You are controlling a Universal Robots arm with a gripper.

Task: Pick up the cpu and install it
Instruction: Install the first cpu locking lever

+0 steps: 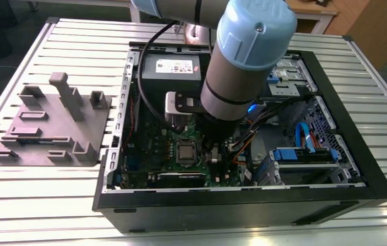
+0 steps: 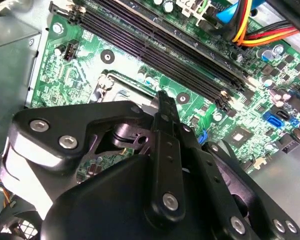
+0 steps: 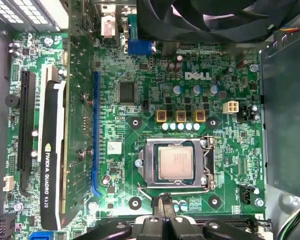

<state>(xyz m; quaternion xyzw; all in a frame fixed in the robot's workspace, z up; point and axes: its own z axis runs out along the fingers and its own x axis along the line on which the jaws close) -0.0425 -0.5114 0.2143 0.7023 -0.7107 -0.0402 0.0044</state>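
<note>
The cpu [image 3: 176, 164], a small square chip with a silver-grey top, lies flat in the motherboard socket [image 3: 148, 172] inside the open computer case. In the exterior view the cpu [image 1: 185, 151] shows just below the arm's wrist. My gripper [image 3: 165, 199] hovers beside the socket's edge, apart from the chip, on the side of the memory slots. Its fingers are shut together with nothing between them. In the second wrist view the gripper [image 2: 162, 96] points down at the green board next to the socket frame [image 2: 109, 82], and its black linkage hides most of the socket.
A graphics card [image 3: 52, 165] stands along one side of the board and a black fan [image 3: 215, 20] sits near the socket. Memory slots [image 2: 165, 50] and orange-yellow cables [image 2: 250, 25] lie close by. The grey power supply [image 1: 170, 66] and a grey fixture block [image 1: 46, 128] are at the exterior view's left.
</note>
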